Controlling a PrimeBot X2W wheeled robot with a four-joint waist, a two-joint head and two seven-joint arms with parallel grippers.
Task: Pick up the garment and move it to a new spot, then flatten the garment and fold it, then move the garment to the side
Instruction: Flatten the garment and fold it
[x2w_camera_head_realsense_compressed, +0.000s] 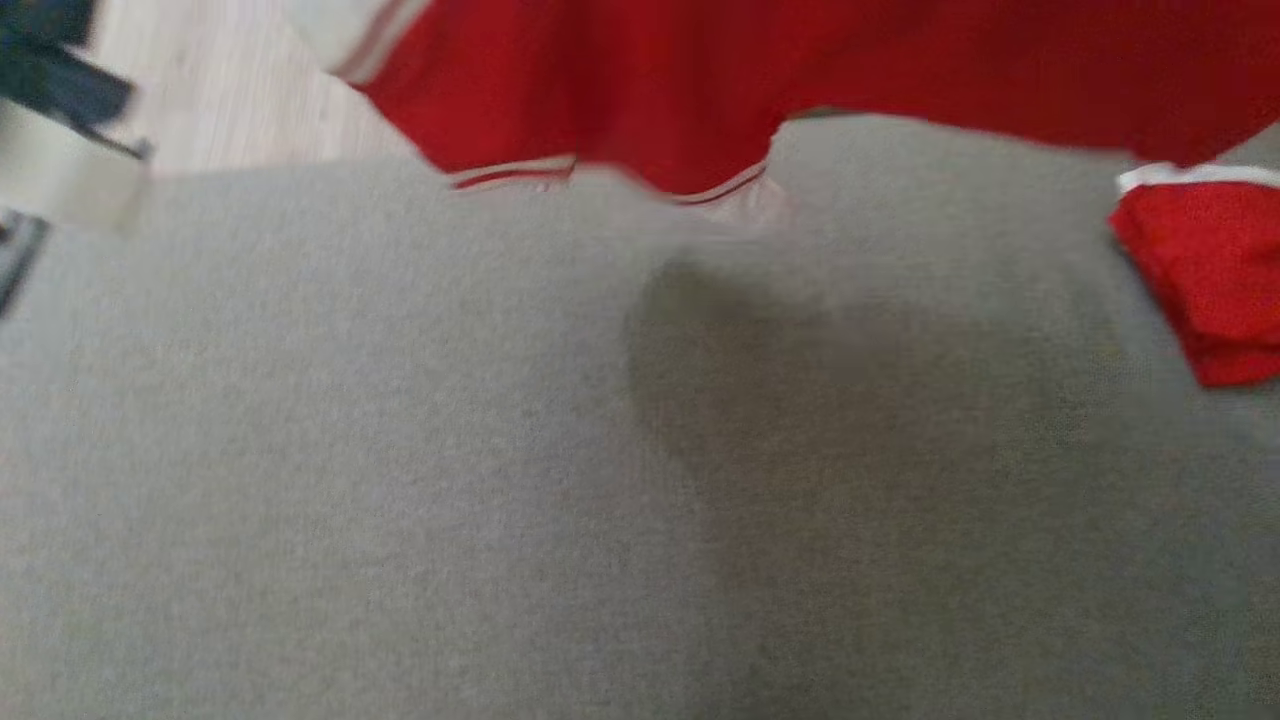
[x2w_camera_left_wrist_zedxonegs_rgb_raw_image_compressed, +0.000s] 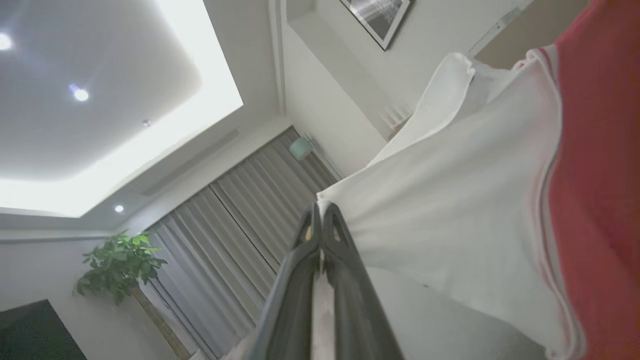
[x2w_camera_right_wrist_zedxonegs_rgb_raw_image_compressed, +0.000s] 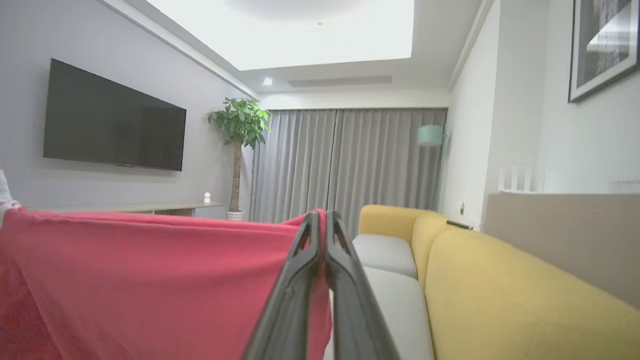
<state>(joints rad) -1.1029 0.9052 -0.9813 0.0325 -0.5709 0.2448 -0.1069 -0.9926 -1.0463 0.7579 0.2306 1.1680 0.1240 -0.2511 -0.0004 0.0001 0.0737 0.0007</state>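
red shirt (x2w_camera_head_realsense_compressed: 800, 70) held aloft between both grippers
left gripper (x2w_camera_left_wrist_zedxonegs_rgb_raw_image_compressed: 320, 220) is clamped tight on the white sleeve (x2w_camera_left_wrist_zedxonegs_rgb_raw_image_compressed: 450, 200), right gripper (x2w_camera_right_wrist_zedxonegs_rgb_raw_image_compressed: 322, 220) clamped tight on a red edge; the hem hangs over the grey surface (x2w_camera_head_realsense_compressed: 350, 450), near a folded red cloth (x2w_camera_head_realsense_compressed: 1210, 280).

No legible text, labels, brands, numbers or signs anywhere.

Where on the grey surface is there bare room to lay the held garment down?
The grey surface is bare across its middle and left, from the hem of the red garment down to the near edge. Crowded only at the right edge, where a folded red cloth lies.
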